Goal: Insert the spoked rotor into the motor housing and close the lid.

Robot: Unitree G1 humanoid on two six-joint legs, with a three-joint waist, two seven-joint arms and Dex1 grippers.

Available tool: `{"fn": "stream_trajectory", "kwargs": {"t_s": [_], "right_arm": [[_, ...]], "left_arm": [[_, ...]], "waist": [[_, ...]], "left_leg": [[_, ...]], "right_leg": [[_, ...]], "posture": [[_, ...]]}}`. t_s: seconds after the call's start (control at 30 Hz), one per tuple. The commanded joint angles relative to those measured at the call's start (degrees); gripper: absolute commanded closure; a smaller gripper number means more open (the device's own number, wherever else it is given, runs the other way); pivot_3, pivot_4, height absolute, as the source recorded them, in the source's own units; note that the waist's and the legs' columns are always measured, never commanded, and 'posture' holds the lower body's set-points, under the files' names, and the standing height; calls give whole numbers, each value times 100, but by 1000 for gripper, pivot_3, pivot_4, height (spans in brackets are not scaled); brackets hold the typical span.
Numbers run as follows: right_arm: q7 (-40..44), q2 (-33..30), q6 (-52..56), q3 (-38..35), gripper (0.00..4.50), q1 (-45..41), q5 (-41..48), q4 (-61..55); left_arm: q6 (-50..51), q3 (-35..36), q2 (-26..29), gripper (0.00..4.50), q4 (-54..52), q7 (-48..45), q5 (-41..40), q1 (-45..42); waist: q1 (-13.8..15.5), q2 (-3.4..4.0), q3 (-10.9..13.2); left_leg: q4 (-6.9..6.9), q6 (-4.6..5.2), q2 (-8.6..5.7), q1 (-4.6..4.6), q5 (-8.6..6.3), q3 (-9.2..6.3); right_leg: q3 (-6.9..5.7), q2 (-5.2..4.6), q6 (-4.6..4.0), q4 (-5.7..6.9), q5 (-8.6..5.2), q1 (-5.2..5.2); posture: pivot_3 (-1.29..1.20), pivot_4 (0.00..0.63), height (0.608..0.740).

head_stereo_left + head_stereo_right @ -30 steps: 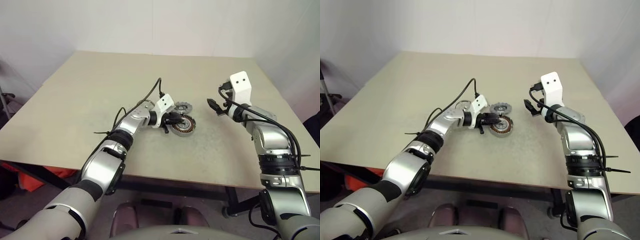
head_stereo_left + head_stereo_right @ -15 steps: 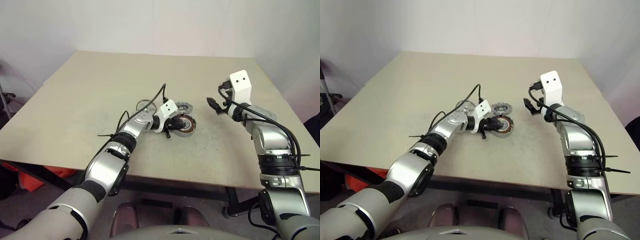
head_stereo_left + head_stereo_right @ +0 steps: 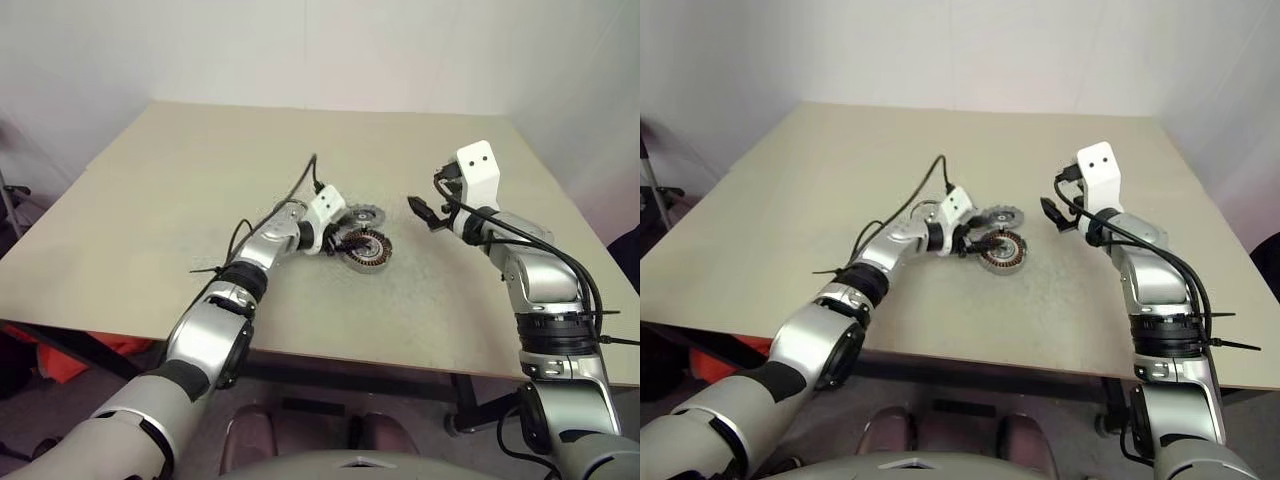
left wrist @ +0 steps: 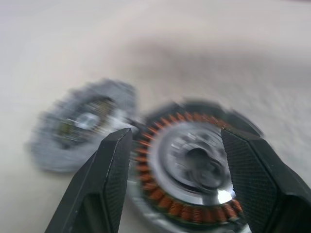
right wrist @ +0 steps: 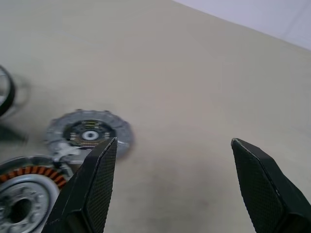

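Note:
The motor housing lies flat mid-table, a ring of copper windings around a silver centre with holes. I cannot pick out the spoked rotor as a separate piece from that silver centre. The lid, grey with a notched rim, lies flat just behind the housing and close against it. My left gripper is open right at the housing's near-left side, its fingers spread narrower than the housing and holding nothing. My right gripper hovers open to the right of the lid.
The parts sit on a plain beige table with open surface on every side; its front edge runs below the arms. A black cable loops up from my left wrist.
My left gripper's fingers have spread apart beside the housing, and the hand has stayed nearly in place. The right arm has moved a little to the left.

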Motion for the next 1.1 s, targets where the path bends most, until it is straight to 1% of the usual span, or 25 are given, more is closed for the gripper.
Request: {"fn": "stream_trajectory", "kwargs": {"t_s": [0.03, 0.23, 0.4, 0.57, 0.77, 0.87, 0.93, 1.1], "right_arm": [[262, 24, 109, 275, 286, 125, 151, -550], [492, 120, 404, 789, 286, 438, 223, -1033], [524, 140, 628, 937, 286, 497, 269, -1214], [524, 220, 799, 1143, 286, 550, 278, -1301], [501, 187, 793, 1315, 286, 602, 189, -1241], [474, 180, 775, 1340, 924, 588, 131, -1182], [472, 180, 773, 1333, 1567, 576, 116, -1160], [457, 173, 711, 1359, 1567, 520, 28, -1035]], "left_arm": [[188, 343, 314, 1432, -687, -30, -338, -6], [563, 556, 1001, 1432, -1472, 92, -458, 600], [906, 606, 1296, 1432, -2157, 152, -545, 1205], [1168, 637, 1348, 1432, -2656, 382, -636, 1614], [1308, 624, 1365, 1432, -2905, 520, -691, 1747], [1342, 633, 1404, 1413, -2954, 544, -705, 1793], [1356, 624, 1410, 1413, -2987, 558, -707, 1825], [1386, 597, 1395, 1413, -3059, 594, -702, 1877]], "waist": [[-3, 1, 0], [-36, 3, 1], [-10, 6, 4], [-12, 6, 4], [-28, 6, 4], [-37, 6, 4], [-39, 6, 4], [-41, 6, 4]], "left_leg": [[-1, 0, 0, 0, 0, 0], [-10, 1, 2, 4, -1, 0], [-11, 0, 1, -2, -1, 0], [-14, -1, 3, -4, 0, 0], [-24, -5, 5, -3, 2, 0], [-31, -6, 4, -2, 3, 0], [-40, -9, 3, 0, 4, 0], [-55, -11, 3, -2, 6, 0]], "right_leg": [[0, 0, 0, 0, 0, -1], [-1, 2, 0, -5, -1, 0], [-3, 0, 1, -13, -1, 0], [-4, 0, 2, -19, -1, -1], [-7, 2, 4, -22, -3, -3], [-6, 2, 5, -26, -3, -2], [-7, 3, 5, -31, -3, -2], [-9, 4, 4, -46, -3, -3]], "posture": [[0, 0, 740], [0, 0, 740], [0, 0, 740], [0, 0, 740], [0, 0, 740], [0, 0, 740], [0, 0, 740], [0, 0, 740]]}}
